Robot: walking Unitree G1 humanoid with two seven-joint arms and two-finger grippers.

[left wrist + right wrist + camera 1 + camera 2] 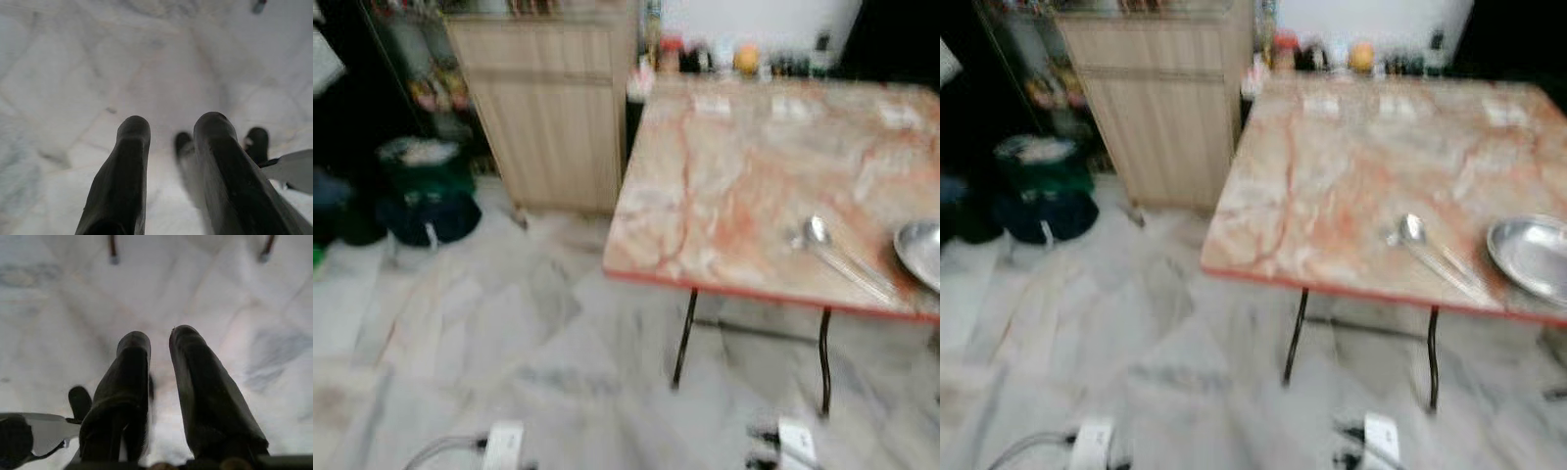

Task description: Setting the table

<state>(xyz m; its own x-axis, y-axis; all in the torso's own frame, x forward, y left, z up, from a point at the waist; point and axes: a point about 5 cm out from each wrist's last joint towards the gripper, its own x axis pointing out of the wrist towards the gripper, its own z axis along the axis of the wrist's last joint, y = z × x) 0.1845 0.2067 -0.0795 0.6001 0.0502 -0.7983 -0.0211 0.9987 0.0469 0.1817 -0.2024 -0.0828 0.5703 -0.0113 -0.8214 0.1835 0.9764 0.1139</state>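
Marble table (1332, 186) already holds spoon (1430, 250) and steel plate (1533, 255); left claw (168, 142) and right claw (159, 352) hang spread, empty; next calls for fetching more tableware.

- The desk (1332, 166) has a pink-and-cream marbled top with a red front edge, on thin dark legs (1294, 338).
- A metal spoon (1435, 253) lies on it near the front edge, bowl pointing to 10 o'clock, handle to 4 o'clock.
- A shallow steel plate (1531, 257) rests just beside the spoon, at its 3 o'clock.
- Bottles and jars (1351, 54), blurred, line the desk's far edge at 12 o'clock.
- The floor (1116, 333) is pale grey-veined marble; dark bags (1043, 191) sit on it at 9 o'clock of the desk.
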